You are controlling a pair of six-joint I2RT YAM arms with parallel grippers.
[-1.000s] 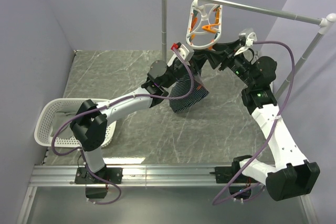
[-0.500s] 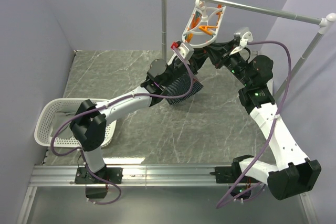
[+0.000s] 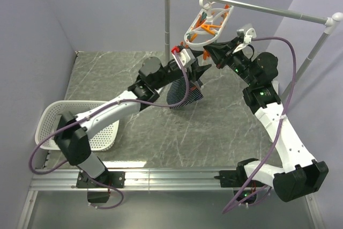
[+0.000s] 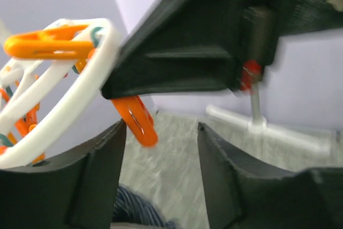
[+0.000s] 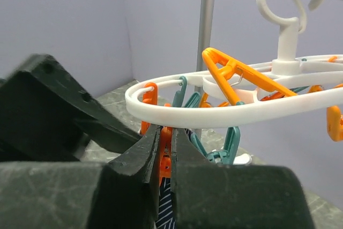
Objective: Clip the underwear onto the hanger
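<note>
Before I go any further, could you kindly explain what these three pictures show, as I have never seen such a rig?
These are two robot arms bolted to a marble-patterned table. One picture looks down from above; the other two come from a camera on each wrist. A white basket sits on the table's left side. A white hanger with pegs hangs on a metal rail. The right gripper pinches an orange peg; the left gripper stands open beside it. The striped underwear hangs just below them; what grips it, I cannot tell.
</note>
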